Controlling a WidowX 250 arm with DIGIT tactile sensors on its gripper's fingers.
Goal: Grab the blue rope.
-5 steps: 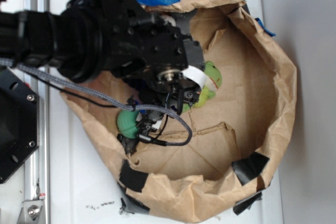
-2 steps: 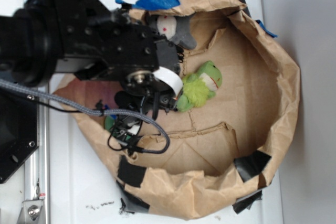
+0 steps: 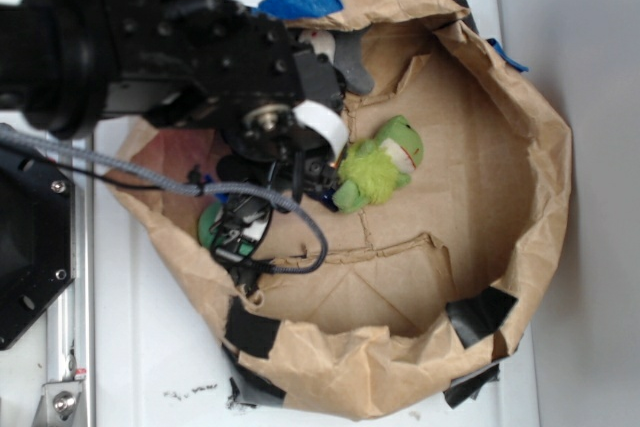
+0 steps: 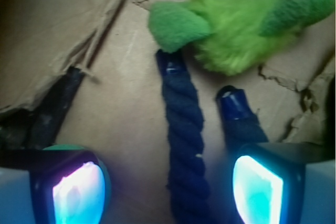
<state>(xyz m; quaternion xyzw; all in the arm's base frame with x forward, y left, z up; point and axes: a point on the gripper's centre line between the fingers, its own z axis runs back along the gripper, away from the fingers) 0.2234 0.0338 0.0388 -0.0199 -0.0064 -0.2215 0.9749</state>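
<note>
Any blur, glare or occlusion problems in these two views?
Wrist view: the blue rope is fairly sharp, the green plush soft, and the gripper pads glow cyan and pink. Exterior view: evenly lit, but the arm hides the rope.

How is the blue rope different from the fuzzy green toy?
The blue rope is dark navy, and the green toy is bright lime. The rope is thin, long and twisted; the toy is plump and fluffy. The rope lies between the gripper fingers; the toy lies beyond them. Both rest on brown paper.
</note>
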